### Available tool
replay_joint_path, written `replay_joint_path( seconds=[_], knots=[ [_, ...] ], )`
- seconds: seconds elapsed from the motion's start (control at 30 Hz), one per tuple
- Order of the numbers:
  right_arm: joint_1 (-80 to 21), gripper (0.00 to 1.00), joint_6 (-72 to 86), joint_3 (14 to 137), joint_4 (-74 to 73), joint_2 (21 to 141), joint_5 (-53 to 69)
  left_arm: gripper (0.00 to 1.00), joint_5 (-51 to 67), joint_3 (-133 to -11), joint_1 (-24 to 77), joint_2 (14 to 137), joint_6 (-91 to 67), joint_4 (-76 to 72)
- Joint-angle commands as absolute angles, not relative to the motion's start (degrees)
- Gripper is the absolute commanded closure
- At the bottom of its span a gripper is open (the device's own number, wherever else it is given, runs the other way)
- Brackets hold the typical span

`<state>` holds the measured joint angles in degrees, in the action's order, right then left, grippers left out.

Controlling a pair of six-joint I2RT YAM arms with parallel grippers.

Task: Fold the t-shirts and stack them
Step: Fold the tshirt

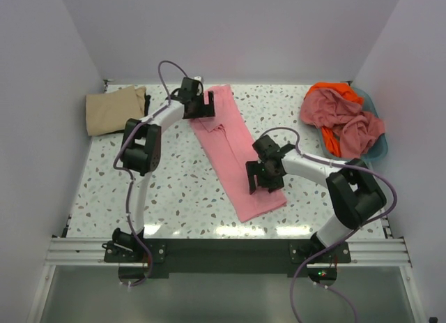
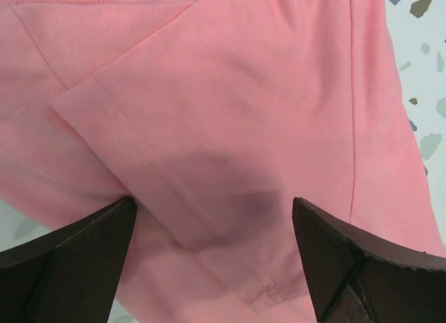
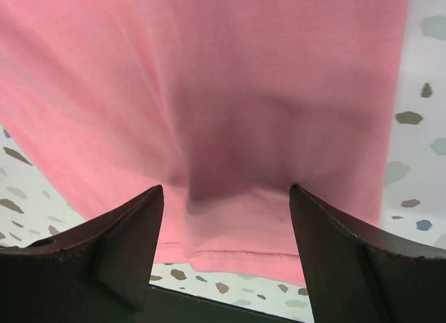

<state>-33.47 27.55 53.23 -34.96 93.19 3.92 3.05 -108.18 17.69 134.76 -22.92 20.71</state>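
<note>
— What colour is the long t-shirt (image 1: 233, 155)?
— Plain salmon pink, with the stitching in the same pink. No print.
— And the folded t-shirt (image 1: 111, 111) in the far left corner?
— Plain tan.
— What about over on the right?
— A dusty pink t-shirt (image 1: 345, 121) and an orange t-shirt (image 1: 332, 88), both plain, in a blue basket (image 1: 369, 101).
— The table (image 1: 174, 190)?
— White terrazzo, speckled with grey and brown chips and a few blue ones.
— The robot?
— The left arm (image 1: 164, 115) and right arm (image 1: 310, 168) are white with black joints. The cables (image 1: 162, 70) are purple.
</note>
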Motion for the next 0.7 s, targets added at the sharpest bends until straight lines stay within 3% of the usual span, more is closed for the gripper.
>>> replay_joint_path(
  seconds=[0.0, 0.67],
  knots=[
    [-36.2, 0.23, 28.3, 49.7, -30.2, 97.1, 10.7, 0.01, 7.0, -109.2, 17.8, 139.7, -22.1, 19.8],
    [-47.0, 0.24, 28.6, 64.3, -30.1, 108.6, 17.4, 0.0, 22.2, -120.7, 18.6, 150.0, -20.0, 13.3]
  ],
)
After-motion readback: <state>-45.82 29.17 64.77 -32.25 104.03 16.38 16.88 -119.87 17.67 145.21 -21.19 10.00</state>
